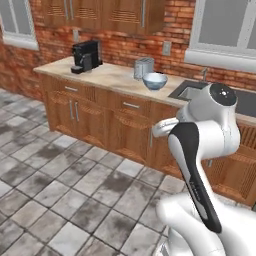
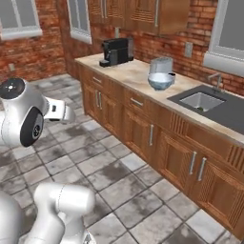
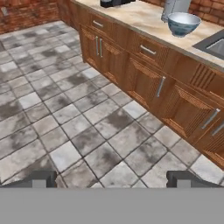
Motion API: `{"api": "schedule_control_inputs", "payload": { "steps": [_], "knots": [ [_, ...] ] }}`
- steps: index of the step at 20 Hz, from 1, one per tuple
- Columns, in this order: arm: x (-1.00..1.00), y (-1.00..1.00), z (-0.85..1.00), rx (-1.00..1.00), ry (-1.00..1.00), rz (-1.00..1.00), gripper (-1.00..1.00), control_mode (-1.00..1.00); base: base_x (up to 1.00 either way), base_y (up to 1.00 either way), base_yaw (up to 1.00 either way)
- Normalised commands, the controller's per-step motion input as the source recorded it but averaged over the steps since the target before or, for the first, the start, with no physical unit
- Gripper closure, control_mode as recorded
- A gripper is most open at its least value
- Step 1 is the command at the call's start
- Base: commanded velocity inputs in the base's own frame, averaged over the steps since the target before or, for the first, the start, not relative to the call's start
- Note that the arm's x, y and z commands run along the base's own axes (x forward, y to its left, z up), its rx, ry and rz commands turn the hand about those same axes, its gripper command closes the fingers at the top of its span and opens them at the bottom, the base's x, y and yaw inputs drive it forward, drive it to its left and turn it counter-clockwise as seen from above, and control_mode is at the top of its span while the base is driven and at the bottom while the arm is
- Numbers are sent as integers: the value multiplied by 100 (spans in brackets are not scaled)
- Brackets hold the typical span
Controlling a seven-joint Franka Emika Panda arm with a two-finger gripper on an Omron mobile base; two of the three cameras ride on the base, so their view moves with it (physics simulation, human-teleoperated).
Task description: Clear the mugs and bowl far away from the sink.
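A: Reading the counter (image 2: pixel 128 71) from its left end, what sits there?

B: A black coffee machine (image 2: pixel 116 51) by the far-left corner, against the wall; then bare top; then the silver toaster (image 2: pixel 161 65) with the bowl (image 2: pixel 160 81) just in front of it, toward the front edge; then the sink (image 2: pixel 209 104), its basin and faucet (image 2: pixel 217 79) at the right.

A: So the bowl has not been cleared?

B: I judge not; it stands near the sink's left edge, just beside the toaster, untouched; I would call the task barely begun.

A: And the mugs?

B: I cannot make out either mug on the counter from these angles; whether they hide behind something or stand elsewhere, I cannot tell.

A: What of the gripper (image 3: pixel 116 179)?

B: In the hand view its two dark fingertips stand spread wide with nothing between them; it hangs over the tiled floor (image 3: pixel 78 122), well apart from the cabinets (image 3: pixel 144 74) and the bowl (image 3: pixel 183 22).

A: What is left, then?

B: Everything, by my reckoning: reach the counter, take the bowl, carry it toward the far-left end; then find the mugs.
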Motion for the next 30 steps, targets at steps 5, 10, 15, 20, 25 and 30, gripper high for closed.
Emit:
{"api": "schedule_control_inputs", "payload": {
  "steps": [5, 10, 15, 20, 25, 30],
  "knots": [
    [0, 0, 0, 0, 0, 0, -100, 100, 71, 10, -36],
    [0, 0, 0, 0, 0, 0, -100, 100, 100, 69, -33],
    [0, 0, 0, 0, 0, 0, -100, 100, 100, 75, -44],
    [0, 0, 0, 0, 0, 0, -100, 100, 88, 46, -51],
    [0, 0, 0, 0, 0, 0, -100, 100, 89, 41, -51],
    [0, 0, 0, 0, 0, 0, -100, 100, 100, 52, -35]
  ]
}}
